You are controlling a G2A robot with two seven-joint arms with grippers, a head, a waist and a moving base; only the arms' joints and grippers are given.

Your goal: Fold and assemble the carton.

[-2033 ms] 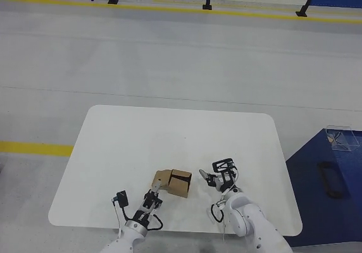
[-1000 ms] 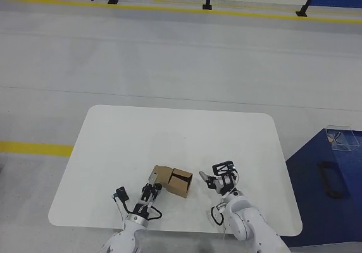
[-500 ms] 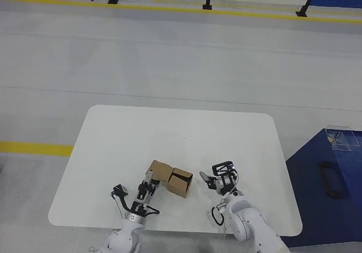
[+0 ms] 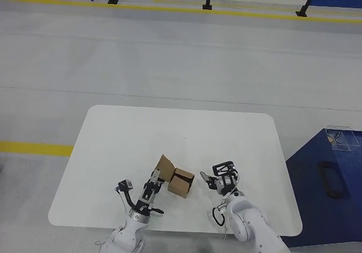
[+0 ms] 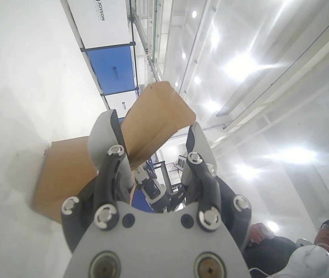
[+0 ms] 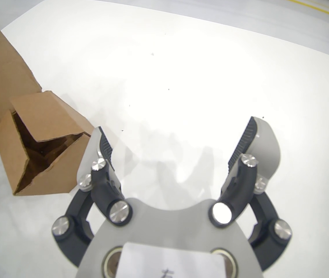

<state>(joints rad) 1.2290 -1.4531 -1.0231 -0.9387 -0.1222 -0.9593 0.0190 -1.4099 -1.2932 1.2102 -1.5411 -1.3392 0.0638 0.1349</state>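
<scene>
A small brown carton lies on its side near the front of the white table. One flap stands up at its left end. My left gripper sits under that flap, pointing upward. In the left wrist view the flap rises between the partly open fingers and leans on one of them, with the carton body beside it. My right gripper hovers just right of the carton, open and holding nothing. The right wrist view has the carton's open end beside the gripper.
A blue cabinet with a clear box on top stands off the table's right side. The table's front edge runs close behind both grippers. Bare tabletop stretches behind and to the right of the carton.
The left gripper has moved in under the carton's left flap and lifted it from nearly flat to upright. The right gripper has stayed in place.
</scene>
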